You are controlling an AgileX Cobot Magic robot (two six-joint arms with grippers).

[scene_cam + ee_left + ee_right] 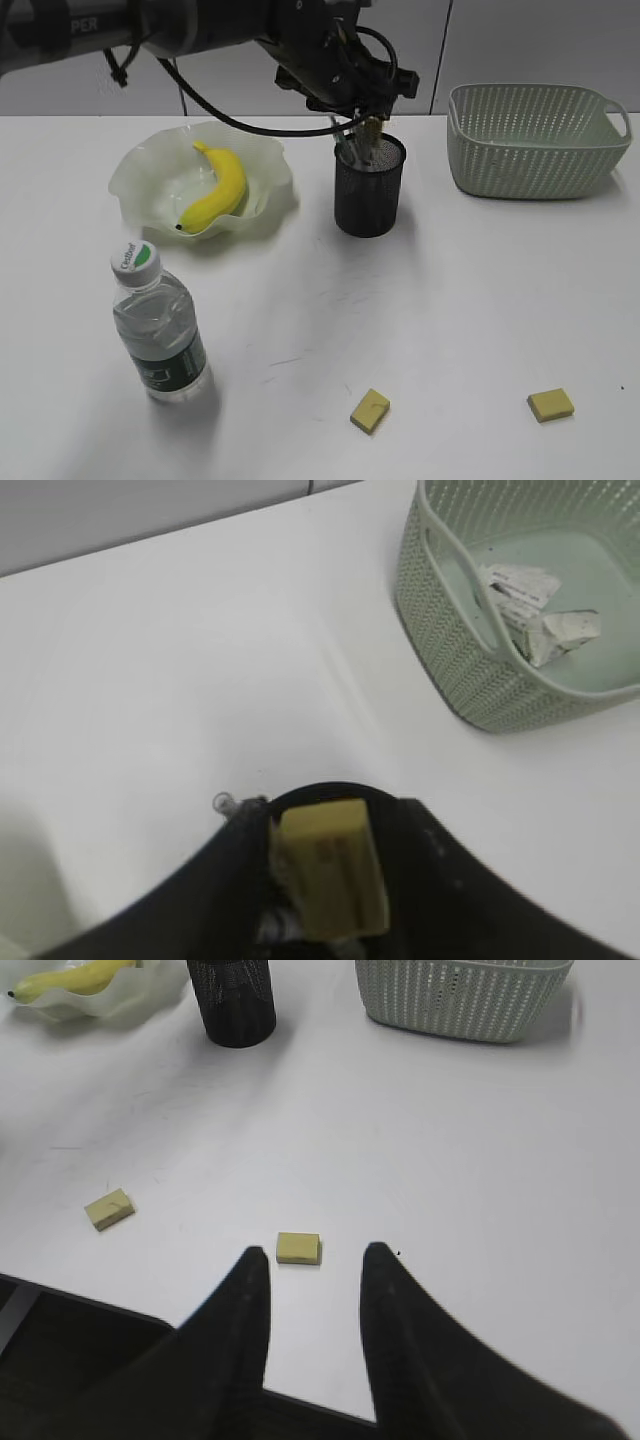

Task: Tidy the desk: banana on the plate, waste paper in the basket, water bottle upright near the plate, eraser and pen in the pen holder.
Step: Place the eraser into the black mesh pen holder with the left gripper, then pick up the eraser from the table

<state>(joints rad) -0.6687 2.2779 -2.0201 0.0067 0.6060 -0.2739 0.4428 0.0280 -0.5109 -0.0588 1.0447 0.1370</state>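
My left gripper (pixel 367 133) hangs over the mouth of the black mesh pen holder (pixel 368 195), letting go of a yellow eraser (pixel 330 870). The holder's rim shows just past the eraser in the left wrist view (pixel 322 789). Two more yellow erasers lie on the desk at the front (pixel 369 410) (pixel 550 404). My right gripper (pixel 312 1255) is open and empty just short of one eraser (pixel 298 1248); the other eraser (pixel 109 1209) lies to its left. The banana (pixel 222 185) lies on the green plate (pixel 135 170). The water bottle (pixel 160 330) stands upright in front of the plate. The waste paper (pixel 535 615) lies in the basket (pixel 535 140).
The left arm reaches in from the upper left, above the plate. The basket stands at the back right, to the right of the pen holder. The desk's near edge shows under my right gripper (pixel 90 1305). Pens are partly visible in the pen holder.
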